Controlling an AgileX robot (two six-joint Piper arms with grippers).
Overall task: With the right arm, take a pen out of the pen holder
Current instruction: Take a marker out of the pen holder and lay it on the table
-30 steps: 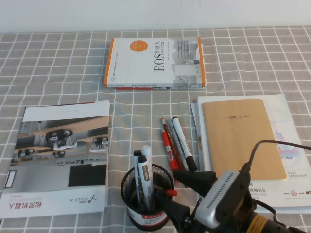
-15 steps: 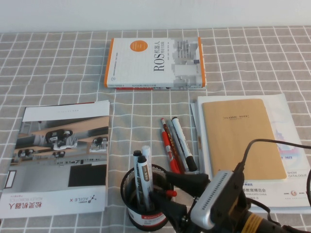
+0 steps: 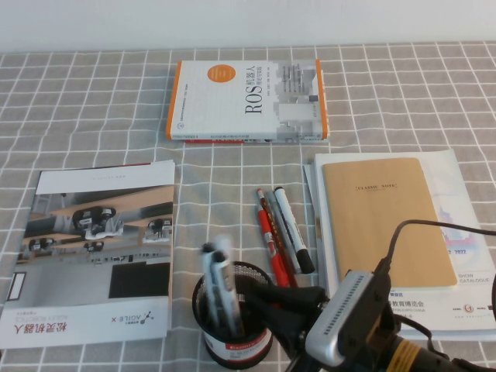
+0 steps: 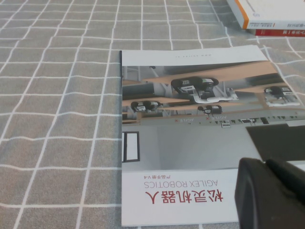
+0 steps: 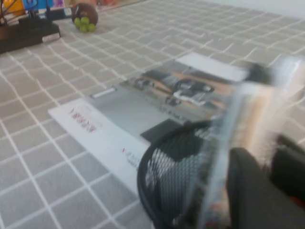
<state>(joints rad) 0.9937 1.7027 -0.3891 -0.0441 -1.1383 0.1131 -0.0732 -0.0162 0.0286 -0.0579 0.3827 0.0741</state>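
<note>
Right gripper [image 3: 260,298] has hardly moved in the high view and pinched in since a second ago. It started out open at the pen holder's right rim. Now the jaws sit close together over the holder's right rim and look clamped on the pens [image 3: 217,283] standing inside. Those are smeared with motion and lean further to the upper left than before, so I can't say which one it actually has.

What matters next, I reckon: the pens lie just left of the gripper in the high view, with their long axis near upright and tipped to the upper left. The pull should go up along that lean, not sideways. The holder is light mesh and could tip or get dragged along.

Room-wise, the loose pens [image 3: 280,229] lie just up and right of the holder, with the tan notebook [image 3: 387,221] on its paper stack further right. The brochure [image 3: 97,256] is to the left, so straight up is the free direction.

Left gripper [image 4: 268,191] isn't in the high view. Its own camera shows it hanging over the brochure, well away from the holder, so the right arm is the nearer one.
</note>
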